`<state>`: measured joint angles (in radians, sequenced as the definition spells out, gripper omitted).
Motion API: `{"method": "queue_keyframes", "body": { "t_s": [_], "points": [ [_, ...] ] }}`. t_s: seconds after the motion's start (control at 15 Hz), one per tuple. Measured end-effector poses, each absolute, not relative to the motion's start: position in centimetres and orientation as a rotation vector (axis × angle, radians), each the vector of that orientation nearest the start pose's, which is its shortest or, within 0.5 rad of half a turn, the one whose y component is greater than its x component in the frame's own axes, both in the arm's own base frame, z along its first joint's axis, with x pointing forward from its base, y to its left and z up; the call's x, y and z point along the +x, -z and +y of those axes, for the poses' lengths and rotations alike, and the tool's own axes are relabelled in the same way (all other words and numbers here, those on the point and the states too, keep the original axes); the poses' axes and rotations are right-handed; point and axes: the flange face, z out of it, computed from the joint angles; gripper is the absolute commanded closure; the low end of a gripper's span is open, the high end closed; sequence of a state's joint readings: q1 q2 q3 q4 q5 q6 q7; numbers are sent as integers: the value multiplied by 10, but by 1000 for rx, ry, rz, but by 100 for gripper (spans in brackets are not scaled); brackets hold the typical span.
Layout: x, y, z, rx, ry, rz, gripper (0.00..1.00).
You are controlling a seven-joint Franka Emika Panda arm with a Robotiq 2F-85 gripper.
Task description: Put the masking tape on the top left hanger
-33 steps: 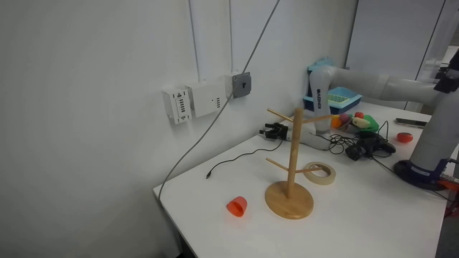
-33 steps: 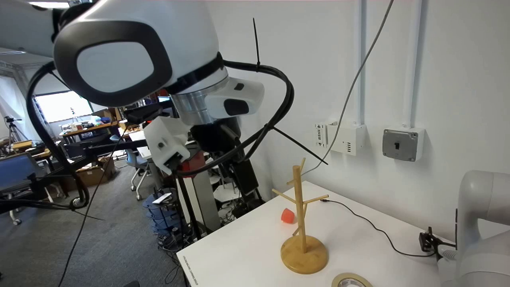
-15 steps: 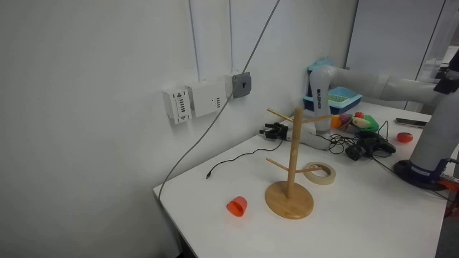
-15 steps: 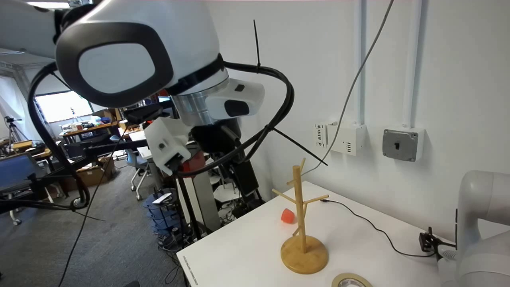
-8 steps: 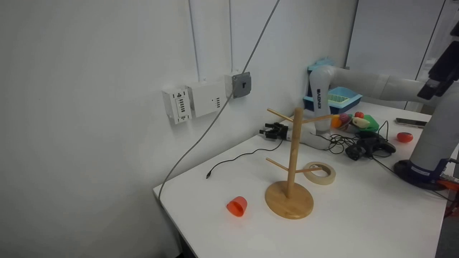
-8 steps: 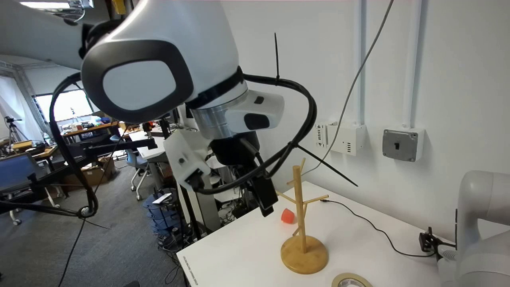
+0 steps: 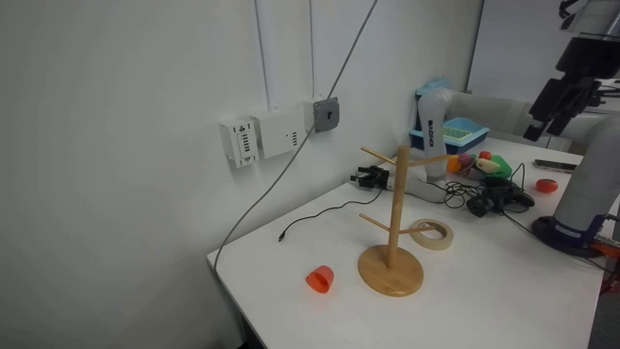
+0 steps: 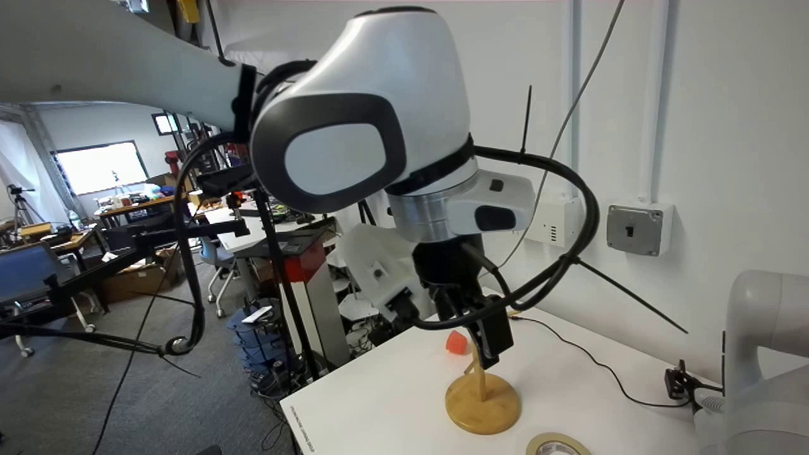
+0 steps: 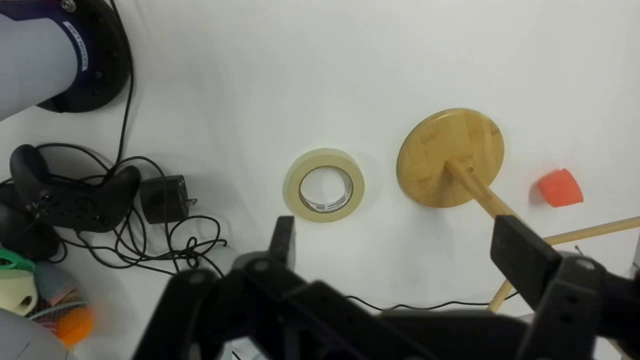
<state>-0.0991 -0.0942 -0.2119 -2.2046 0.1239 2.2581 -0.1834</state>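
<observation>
In an exterior view, an orange-red cup-like object lies tipped on the white desk. To its right, the top left hanger, a thin pale peg, slants up to the left from the wooden post stand. Just past the stand lies the masking tape, flat on the desk: a cream-beige ring, hollow in the middle, its inner wall white with print in the wrist view. Farther right, the black claw hangs above the desk, its two sides wide apart.
</observation>
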Motion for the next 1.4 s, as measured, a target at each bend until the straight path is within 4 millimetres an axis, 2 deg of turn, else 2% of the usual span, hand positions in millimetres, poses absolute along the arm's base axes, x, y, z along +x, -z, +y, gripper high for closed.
{"method": "queue_keyframes", "body": {
  "t_s": [0.27, 0.6, 0.73, 0.87, 1.07, 1.4],
  "points": [
    [533, -423, -171, -3050, 240, 339, 0],
    [538, -422, -172, -3055, 238, 338, 0],
    [539, -414, -173, -3068, 238, 341, 0],
    [545, -398, -178, -3098, 251, 372, 0],
    [556, -361, -186, -3142, 267, 415, 0],
    [574, -303, -184, -3174, 290, 430, 0]
  ]
}}
